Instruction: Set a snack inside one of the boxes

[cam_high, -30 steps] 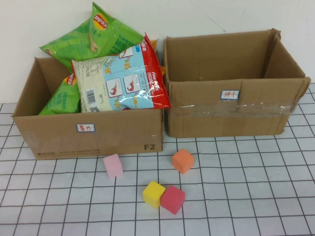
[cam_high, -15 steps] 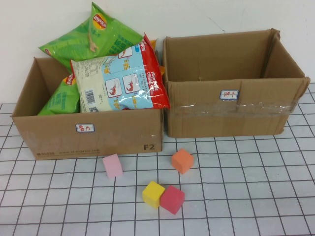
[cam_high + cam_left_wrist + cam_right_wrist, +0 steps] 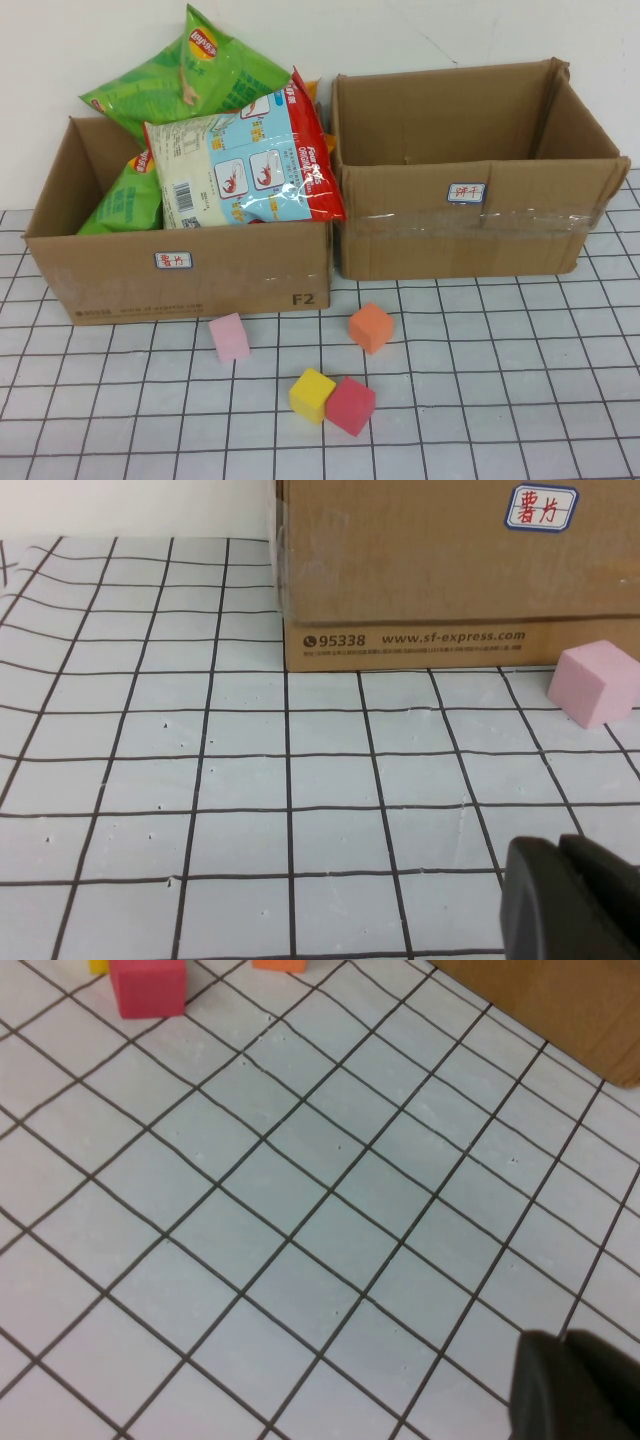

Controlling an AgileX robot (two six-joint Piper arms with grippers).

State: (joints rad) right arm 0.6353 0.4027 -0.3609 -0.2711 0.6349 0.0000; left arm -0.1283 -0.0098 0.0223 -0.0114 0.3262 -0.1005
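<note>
The left cardboard box (image 3: 190, 272) holds several snack bags: a blue, white and red shrimp-chip bag (image 3: 245, 165) leaning on its front rim, and green chip bags (image 3: 195, 70) behind it. The right cardboard box (image 3: 470, 230) looks empty inside. Neither arm shows in the high view. In the left wrist view my left gripper (image 3: 560, 848) is shut and empty above the grid mat, near the left box's front corner (image 3: 420, 580) and a pink cube (image 3: 596, 683). In the right wrist view my right gripper (image 3: 560, 1340) is shut and empty over bare mat.
Foam cubes lie on the mat in front of the boxes: pink (image 3: 230, 336), orange (image 3: 371, 327), yellow (image 3: 312, 394) and red (image 3: 350, 405). The red cube (image 3: 148, 985) also shows in the right wrist view. A white wall stands behind the boxes.
</note>
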